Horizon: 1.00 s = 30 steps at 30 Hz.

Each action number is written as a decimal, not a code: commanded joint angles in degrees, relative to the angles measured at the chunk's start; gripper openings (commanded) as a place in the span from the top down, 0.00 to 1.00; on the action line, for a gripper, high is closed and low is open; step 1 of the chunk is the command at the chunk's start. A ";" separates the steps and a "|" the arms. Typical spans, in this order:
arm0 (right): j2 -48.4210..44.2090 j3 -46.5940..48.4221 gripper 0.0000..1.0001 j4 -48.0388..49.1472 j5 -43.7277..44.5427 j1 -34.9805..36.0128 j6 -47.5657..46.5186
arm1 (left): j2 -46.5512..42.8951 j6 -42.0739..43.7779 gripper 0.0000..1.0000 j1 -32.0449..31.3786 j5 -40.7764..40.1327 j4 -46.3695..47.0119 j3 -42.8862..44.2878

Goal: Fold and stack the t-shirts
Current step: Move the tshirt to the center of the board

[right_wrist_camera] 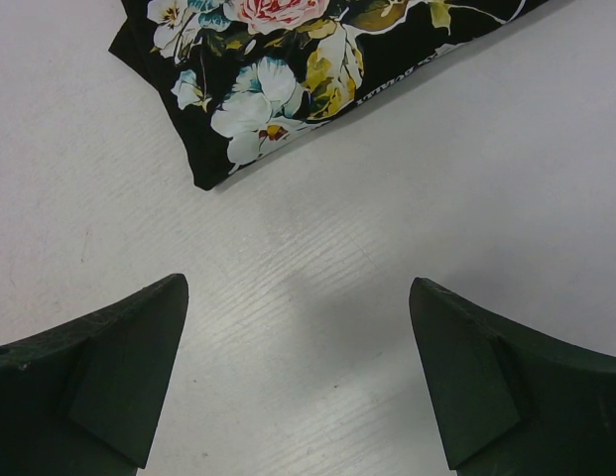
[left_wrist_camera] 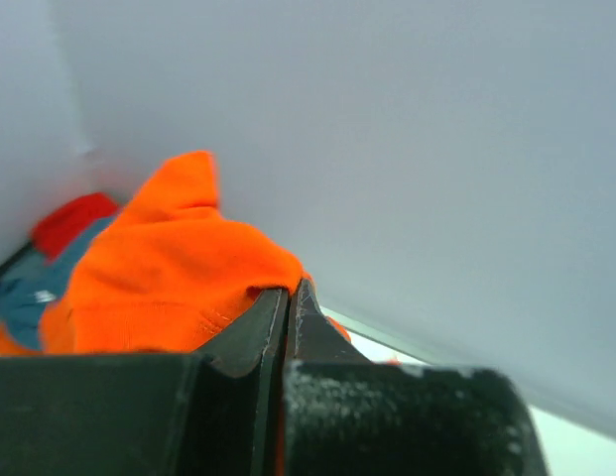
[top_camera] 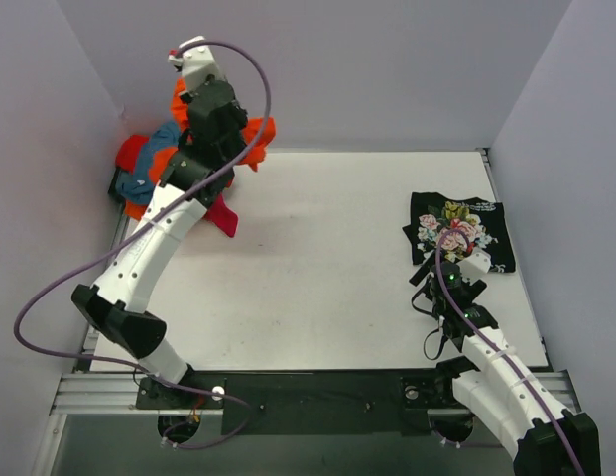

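An orange t-shirt [left_wrist_camera: 169, 268] is pinched between the pressed-together fingers of the left gripper [left_wrist_camera: 288, 297], above the far-left heap of t-shirts [top_camera: 139, 169]. The folded black floral t-shirt [top_camera: 464, 230] lies on the table's [top_camera: 317, 278] right side, just beyond the right gripper [right_wrist_camera: 298, 367], whose fingers are spread wide.

This is a robotics lab test cell rather than a home or shop. A bare white table [top_camera: 317, 288] is boxed in by plain pale-lavender walls [top_camera: 387, 69] at 9, 12 and 3 o'clock. At 6 o'clock, an aluminium extrusion rail [top_camera: 94, 397] and a black mounting plate [top_camera: 317, 389] carry 2 white-and-black robot arms, the left arm [top_camera: 149, 248] and the right arm [top_camera: 501, 367]. A loose purple cable [top_camera: 18, 319] loops beside the left one.
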 commanded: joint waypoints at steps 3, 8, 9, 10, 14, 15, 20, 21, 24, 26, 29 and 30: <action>0.35 1.55 0.12 0.16 1.79 0.38 0.39 | -3.74 1.51 1.00 -14.75 12.77 2.80 5.56; 0.53 1.73 0.12 -0.19 1.43 0.38 0.31 | 1.01 0.52 1.00 -18.20 18.80 -3.18 21.04; 0.52 1.73 0.12 -0.19 1.35 0.38 0.39 | 1.89 0.70 1.00 -17.94 17.49 -3.63 22.45; 0.52 1.73 0.12 -0.37 1.43 0.38 0.31 | 2.07 -1.65 1.00 -16.54 17.13 -5.28 21.86; 0.44 1.73 0.09 -0.28 0.21 0.38 -0.40 | -4.94 -12.45 0.84 -11.53 20.37 -5.22 -2.64; 0.44 1.90 0.09 -0.02 -0.15 0.38 -0.92 | -9.05 -14.92 0.74 -9.78 20.90 -2.43 -8.15; 0.70 1.55 0.04 3.75 -4.81 2.13 -5.22 | -19.80 -27.94 0.12 -2.38 27.84 2.34 -43.74; 1.40 2.16 0.04 3.85 -3.94 4.48 -5.75 | -21.64 -28.21 0.12 -1.51 27.76 2.69 -46.68; 5.26 6.37 0.10 2.54 -0.34 9.07 -7.34 | -23.94 -25.94 0.14 -1.41 29.77 4.01 -54.50; 9.39 10.31 0.12 -0.87 1.86 11.79 -7.34 | -24.47 -24.01 0.15 -1.41 33.09 5.42 -57.41; 16.32 15.60 0.17 -4.76 2.49 11.98 -6.29 | -23.60 -22.15 0.19 -1.41 38.81 9.27 -60.23; 17.56 18.31 0.19 -6.51 2.66 11.80 -5.50 | -22.81 -21.89 0.22 -1.41 41.62 10.07 -61.02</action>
